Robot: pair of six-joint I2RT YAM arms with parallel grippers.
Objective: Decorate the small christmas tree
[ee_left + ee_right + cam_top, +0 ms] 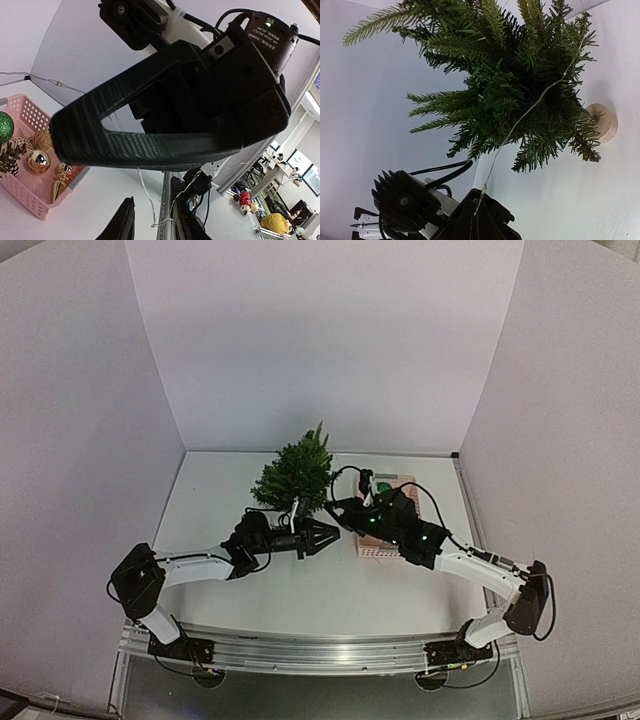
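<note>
tree: small christmas tree point(293, 475) upright at far centre, pink basket point(30, 200) w/ ornaments just right of it. R gripper point(475, 220) clenched on thin light wire point(520, 120) that runs across the branches, prob to drape it. L gripper point(322, 538) fingers spread, empty, near tree base, likely ready to steady tree or take wire

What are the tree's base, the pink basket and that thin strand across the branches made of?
Tree base: pale, matte, layered rings, likely bare wood. Pink basket: smooth moulded lattice, looks plastic. Strand: fine shiny wire with tiny beads, probably a fairy-light string.
</note>
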